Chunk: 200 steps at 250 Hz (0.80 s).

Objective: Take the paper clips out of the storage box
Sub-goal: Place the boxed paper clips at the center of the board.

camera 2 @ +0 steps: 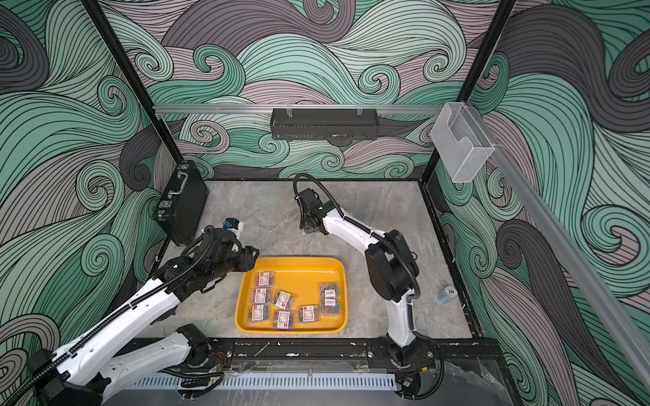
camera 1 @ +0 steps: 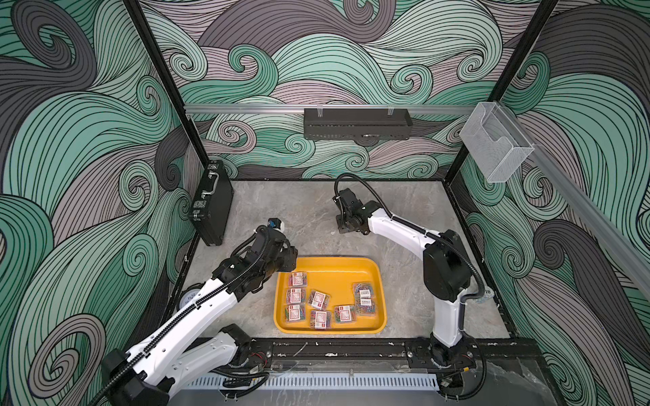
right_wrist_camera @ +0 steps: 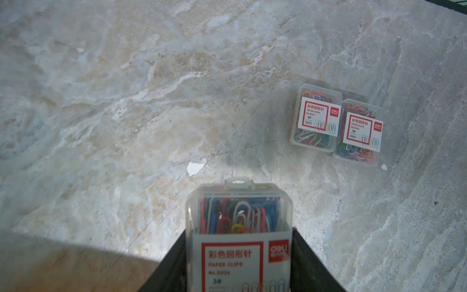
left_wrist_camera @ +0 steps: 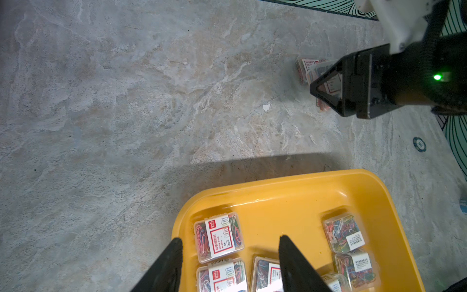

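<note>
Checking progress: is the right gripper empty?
No, the right gripper is closed on a clear box of paper clips, which sits between its jaws.

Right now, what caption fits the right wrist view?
Right gripper holds a labelled paper clip box over the marble tabletop; two more boxes lie beyond.

The storage box (camera 1: 330,262) sits on the surface (camera 1: 281,211) toward its front edge, between the two arm bases. In it lie the paper clips (camera 1: 318,300): a column by the left wall, a few in the middle, a cluster by the right wall. The left claw (left_wrist_camera: 230,239) hangs over the box's far left corner. Behind the box, well apart from it, two loose packs (right_wrist_camera: 316,116) lie side by side on the surface. The right claw (camera 1: 344,230) is near them with a third pack (right_wrist_camera: 238,227) between its fingers. A briefcase (camera 1: 211,204) stands in the far left corner.
</note>
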Available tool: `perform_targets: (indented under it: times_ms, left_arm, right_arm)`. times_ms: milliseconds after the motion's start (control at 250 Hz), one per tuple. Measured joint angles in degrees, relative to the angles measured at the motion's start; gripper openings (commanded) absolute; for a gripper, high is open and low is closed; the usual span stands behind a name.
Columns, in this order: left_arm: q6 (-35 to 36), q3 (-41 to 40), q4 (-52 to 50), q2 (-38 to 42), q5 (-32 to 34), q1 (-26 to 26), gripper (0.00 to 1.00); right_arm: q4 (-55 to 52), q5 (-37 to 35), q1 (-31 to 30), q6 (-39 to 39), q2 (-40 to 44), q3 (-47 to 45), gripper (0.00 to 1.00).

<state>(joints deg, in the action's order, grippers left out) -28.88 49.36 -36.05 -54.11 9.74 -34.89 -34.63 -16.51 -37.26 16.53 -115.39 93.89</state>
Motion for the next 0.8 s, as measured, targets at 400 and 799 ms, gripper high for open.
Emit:
perform_targets:
  times_ms: [400, 799]
  left_arm:
    - [-0.1, -0.5, -0.2, 0.1, -0.6, 0.0, 0.59]
    - [-0.1, -1.1, -0.3, 1.2, -0.6, 0.0, 0.59]
  right_arm:
    - [-0.5, 1.4, 4.4, 0.2, -12.5, 11.8, 0.54]
    - [-1.8, 3.8, 7.1, 1.1, -20.3, 20.0, 0.54]
